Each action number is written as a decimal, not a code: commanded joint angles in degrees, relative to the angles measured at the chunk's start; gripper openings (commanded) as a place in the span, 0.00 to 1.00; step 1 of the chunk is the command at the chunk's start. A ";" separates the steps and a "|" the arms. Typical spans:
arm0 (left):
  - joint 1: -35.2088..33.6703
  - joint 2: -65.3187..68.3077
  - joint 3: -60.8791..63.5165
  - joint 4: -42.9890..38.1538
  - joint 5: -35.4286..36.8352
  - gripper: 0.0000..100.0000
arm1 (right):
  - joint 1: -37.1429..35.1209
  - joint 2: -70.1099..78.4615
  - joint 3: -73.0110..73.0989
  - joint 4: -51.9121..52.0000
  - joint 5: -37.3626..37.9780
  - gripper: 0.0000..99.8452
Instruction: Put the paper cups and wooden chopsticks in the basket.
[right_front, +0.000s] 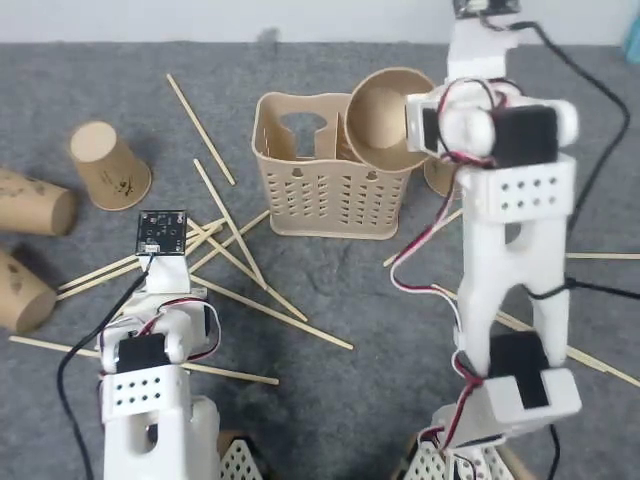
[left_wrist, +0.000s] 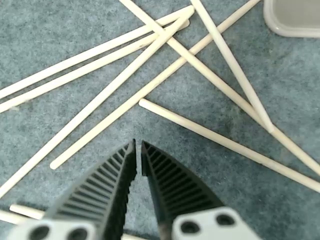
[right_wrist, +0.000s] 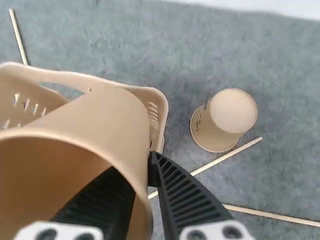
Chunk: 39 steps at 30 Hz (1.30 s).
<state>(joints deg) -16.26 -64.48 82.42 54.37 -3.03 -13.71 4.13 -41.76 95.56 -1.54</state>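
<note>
- The right gripper (right_wrist: 145, 167) pinches the wall of a paper cup (right_front: 385, 120), with one finger inside the mouth and one outside. The cup hangs tilted above the basket (right_front: 300, 195), over its 2 o'clock corner in the high view.
- The step in hand looks like the drop. I judge that the cup should come toward 9 o'clock, so its base clears the rim and sits over an open compartment before the jaws part. Released here, it may catch the rim and roll off toward 3 o'clock.
- Tipping the base downward first would help it land upright and leave room for more cups.
- Part the fingers only a little and lift straight up, so the inner finger does not drag the cup back out.
- The left gripper (left_wrist: 138, 147) hovers over the chopsticks (left_wrist: 210, 134) at the basket's 7 o'clock, jaws nearly together and holding nothing. It is best held low and away from the basket during the drop.
- Yet to collect: an upturned cup (right_wrist: 225, 120) just beside the basket at 3 o'clock, and other cups (right_front: 108, 165) lying out at 9 o'clock.
</note>
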 joint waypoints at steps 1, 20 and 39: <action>-0.09 -1.14 -0.13 -1.58 -0.44 0.01 | -0.13 0.84 -2.73 -0.75 0.79 0.01; -0.09 -1.14 -0.13 -1.58 -0.44 0.01 | -0.13 2.24 -8.26 -7.60 0.44 0.25; -0.18 -1.14 -0.13 -1.58 -0.44 0.01 | -4.79 -15.43 -3.69 7.08 0.62 0.01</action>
<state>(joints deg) -16.26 -64.48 82.42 54.37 -3.03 -18.02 -6.95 -49.49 100.66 -1.54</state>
